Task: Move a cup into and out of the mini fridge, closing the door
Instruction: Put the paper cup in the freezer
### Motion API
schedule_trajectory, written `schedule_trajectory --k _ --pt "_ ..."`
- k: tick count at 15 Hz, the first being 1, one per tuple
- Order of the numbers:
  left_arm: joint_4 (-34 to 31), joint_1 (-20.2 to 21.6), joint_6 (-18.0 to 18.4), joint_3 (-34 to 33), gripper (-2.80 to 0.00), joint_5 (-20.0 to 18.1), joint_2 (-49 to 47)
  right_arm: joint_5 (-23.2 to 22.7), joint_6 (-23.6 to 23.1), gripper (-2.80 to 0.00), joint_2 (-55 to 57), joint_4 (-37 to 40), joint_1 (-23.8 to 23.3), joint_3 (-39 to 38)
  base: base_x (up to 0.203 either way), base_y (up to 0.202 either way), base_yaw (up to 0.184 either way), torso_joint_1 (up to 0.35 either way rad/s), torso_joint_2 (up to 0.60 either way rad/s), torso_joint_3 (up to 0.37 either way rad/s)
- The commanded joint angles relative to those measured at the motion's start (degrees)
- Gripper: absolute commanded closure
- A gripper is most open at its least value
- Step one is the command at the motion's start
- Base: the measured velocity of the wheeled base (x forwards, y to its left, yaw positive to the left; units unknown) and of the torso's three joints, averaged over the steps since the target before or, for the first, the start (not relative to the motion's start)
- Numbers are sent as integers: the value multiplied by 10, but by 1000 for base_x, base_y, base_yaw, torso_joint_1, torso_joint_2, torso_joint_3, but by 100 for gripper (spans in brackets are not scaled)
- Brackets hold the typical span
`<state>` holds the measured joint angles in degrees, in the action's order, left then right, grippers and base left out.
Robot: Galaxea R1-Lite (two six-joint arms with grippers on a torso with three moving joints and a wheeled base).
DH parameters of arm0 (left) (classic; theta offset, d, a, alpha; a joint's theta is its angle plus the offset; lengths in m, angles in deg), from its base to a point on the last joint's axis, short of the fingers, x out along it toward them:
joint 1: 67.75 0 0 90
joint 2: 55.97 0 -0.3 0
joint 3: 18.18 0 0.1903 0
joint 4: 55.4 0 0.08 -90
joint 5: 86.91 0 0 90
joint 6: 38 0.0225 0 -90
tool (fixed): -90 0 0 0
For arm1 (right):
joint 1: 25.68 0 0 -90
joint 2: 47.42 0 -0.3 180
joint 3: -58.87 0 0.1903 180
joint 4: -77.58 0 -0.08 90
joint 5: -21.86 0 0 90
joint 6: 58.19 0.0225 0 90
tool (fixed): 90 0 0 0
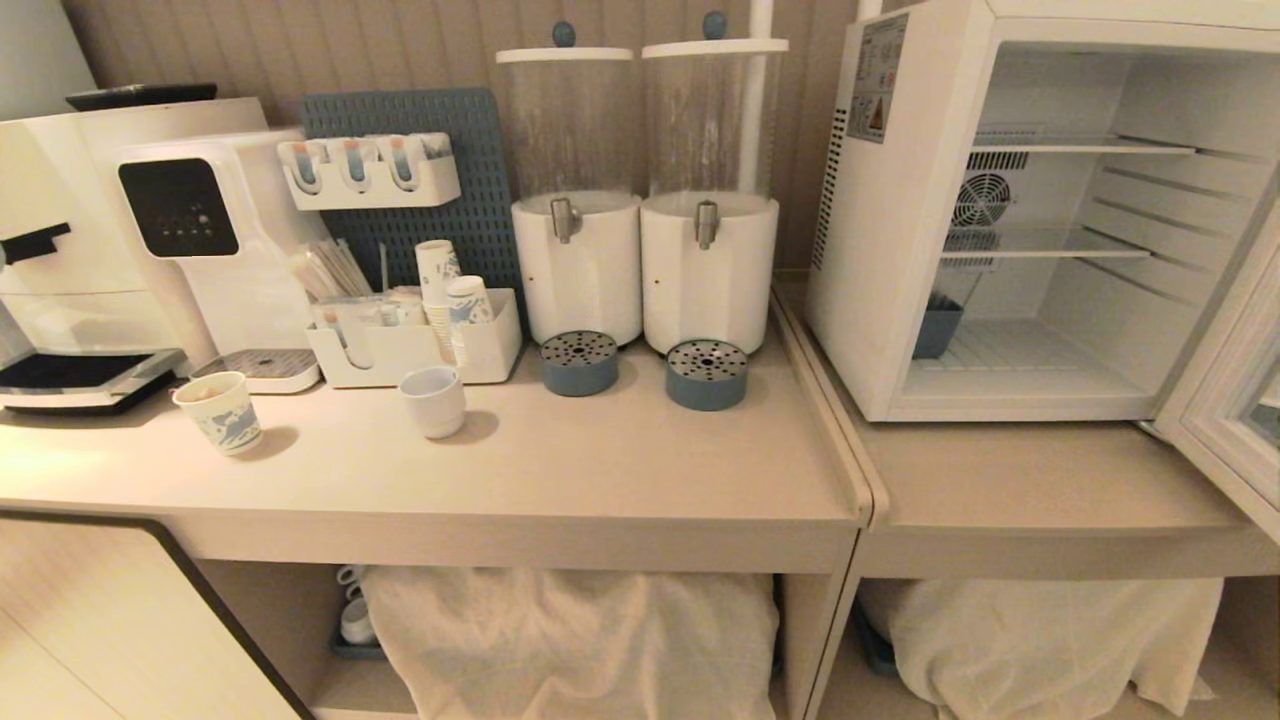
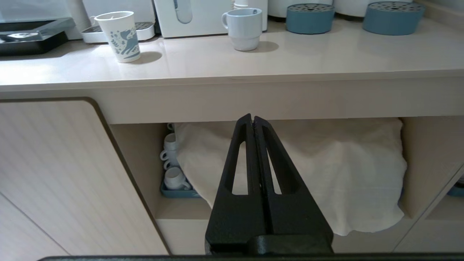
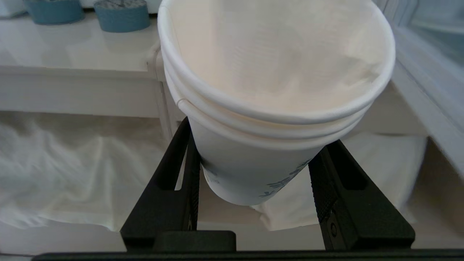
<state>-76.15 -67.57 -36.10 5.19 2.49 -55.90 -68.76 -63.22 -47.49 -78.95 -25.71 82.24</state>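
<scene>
Nesting white paper cup (image 3: 275, 72), layered rim, blue print

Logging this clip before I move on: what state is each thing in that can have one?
mini fridge: open, no cup inside.
door: swung wide open.
cup: clamped in the right gripper, below counter level.
left gripper: shut, empty, below the counter.
patterned paper cup: upright on the counter.
ceramic cup: upright on the counter.
</scene>
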Motion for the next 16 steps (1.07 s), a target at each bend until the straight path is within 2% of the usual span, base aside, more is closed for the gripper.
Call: schedule_trajectory --k 1,4,7,9,14,16 --pt "0 1 0 -10 0 0 -1 -1 -13 0 0 -4 0 0 0 0 0 0 0 0" --pt "1 1 0 -10 0 0 -1 -8 -1 0 0 -11 0 22 0 0 0 0 0 0" --pt "0 1 1 -10 0 -1 -1 -55 31 0 27 63 0 191 0 0 0 0 0 0" --pt "1 1 0 -10 0 -1 -1 -70 42 0 103 87 -1 276 0 0 0 0 0 0" --pt "0 1 -1 -10 0 0 -1 -83 48 0 401 -15 1 357 0 0 0 0 0 0" --pt "0 1 0 -10 0 0 -1 -107 48 0 513 -65 11 385 0 0 0 0 0 0"
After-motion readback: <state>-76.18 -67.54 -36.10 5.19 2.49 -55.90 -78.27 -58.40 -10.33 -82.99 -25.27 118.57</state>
